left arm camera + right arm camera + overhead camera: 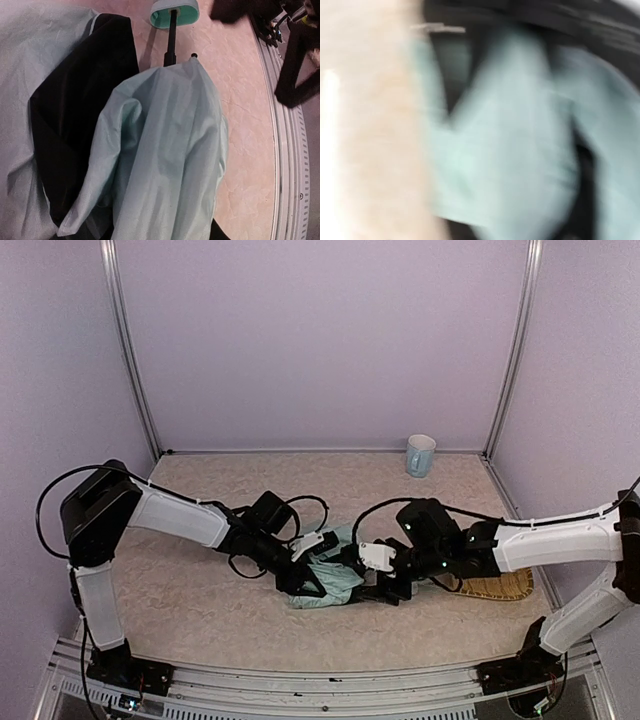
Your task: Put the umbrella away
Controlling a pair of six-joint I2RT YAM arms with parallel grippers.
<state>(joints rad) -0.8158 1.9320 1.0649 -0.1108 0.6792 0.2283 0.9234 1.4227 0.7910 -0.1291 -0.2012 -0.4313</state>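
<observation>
The umbrella (333, 578) lies partly folded on the table between my two arms, pale mint fabric with black lining showing. In the left wrist view its fabric (165, 150) rises in a bunched fold straight into my jaws and hides the fingers. Its thin black shaft (171, 42) and mint handle (175, 12) point away from me. My left gripper (300, 575) is shut on the fabric at the umbrella's left side. My right gripper (378, 578) is at the umbrella's right side. The right wrist view is motion-blurred, showing mint fabric (510, 150) and black lining close up beside the pale table top, with no fingers visible.
A pale blue mug (420, 455) stands at the back right near the wall. A woven yellow straw mat (503, 587) lies under the right arm. Metal rails run along the near table edge (285, 165). Purple walls enclose the table on three sides.
</observation>
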